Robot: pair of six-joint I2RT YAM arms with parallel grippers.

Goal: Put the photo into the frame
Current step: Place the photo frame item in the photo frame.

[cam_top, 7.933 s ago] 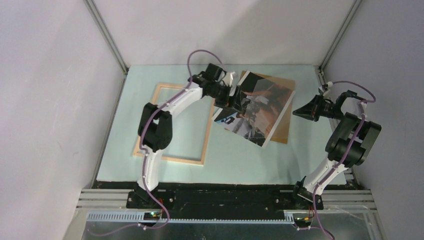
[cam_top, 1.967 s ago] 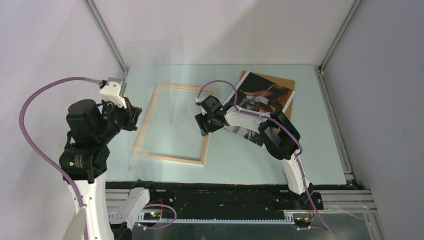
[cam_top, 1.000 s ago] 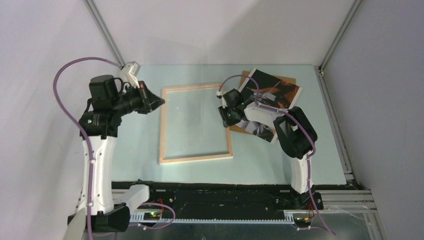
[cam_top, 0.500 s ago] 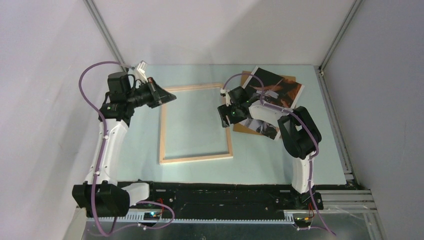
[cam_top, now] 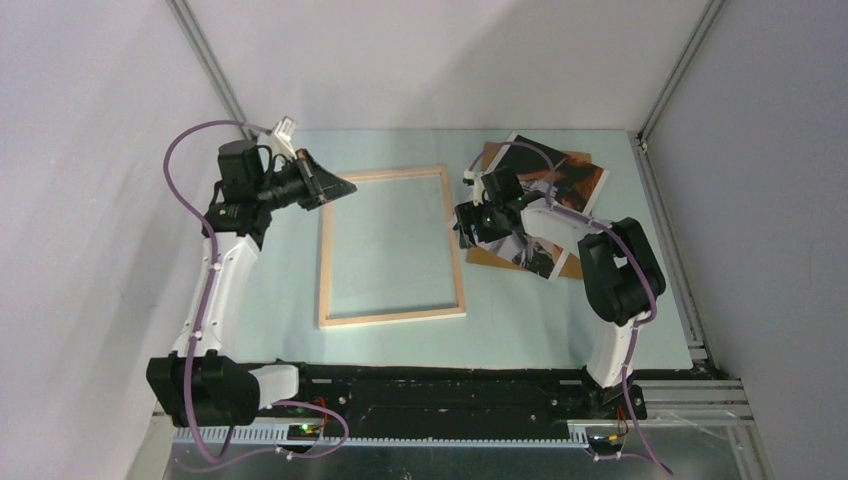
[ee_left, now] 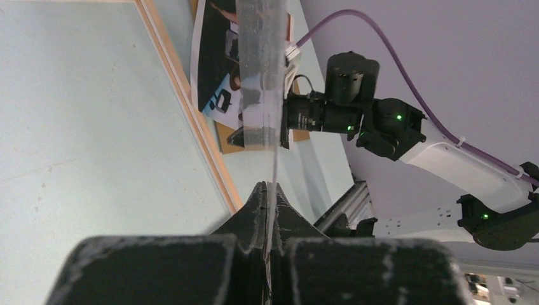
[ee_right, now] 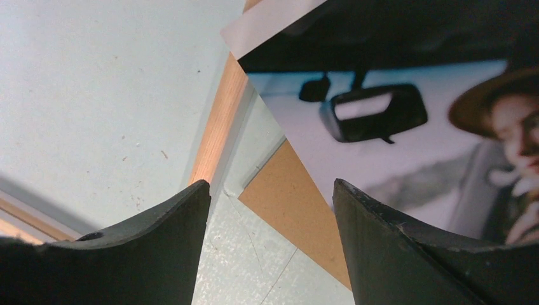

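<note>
In left gripper [ee_left: 268, 190], thin clear pane [ee_left: 260, 70]

Soft, even light from overhead fills my cell: the table [cam_top: 520, 320] reads pale mint with no glare, and the shadows on it are faint. At my left wrist, the left gripper [ee_left: 267, 188] is a dark, grainy blur in the foreground, and the clear sheet [ee_left: 260, 82] it pinches smears into a milky band (the background behind it is crisp). At my right wrist, the right gripper [ee_right: 270, 184] looms black and soft-edged; the photo [ee_right: 407, 146] is slightly out of focus.
</note>
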